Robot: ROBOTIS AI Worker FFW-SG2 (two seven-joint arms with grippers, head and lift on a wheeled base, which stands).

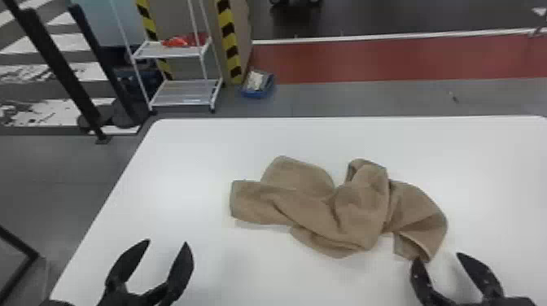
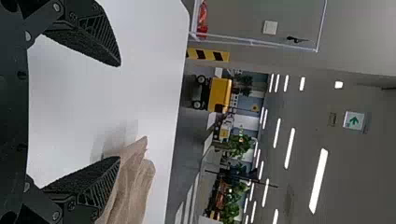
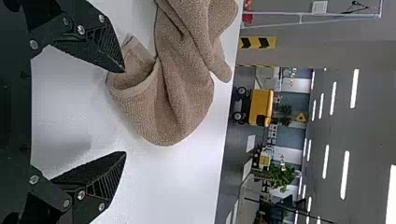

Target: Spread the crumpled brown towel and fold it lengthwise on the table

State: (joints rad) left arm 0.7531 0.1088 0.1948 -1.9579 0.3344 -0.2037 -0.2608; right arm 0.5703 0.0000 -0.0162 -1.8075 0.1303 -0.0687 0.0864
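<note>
Towel (image 1: 358, 207) lies bunched mid-bench (image 1: 195, 154). Left claw (image 1: 167, 242) gapes at its 8 o'clock, right claw (image 1: 437, 258) gapes at 4; both empty. Best: pinch single hem layers low, left on the 9 o'clock end (image 1: 242, 201), right on the 4 o'clock flap (image 1: 419, 244), then draw apart gently. Underlayers and true corners hidden; right finger's contact with flap unclear.

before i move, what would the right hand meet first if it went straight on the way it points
Probably the right end of the brown towel, which lies just ahead of the open right hand. The hand's height above the table is unclear, so it might pass over instead.
</note>
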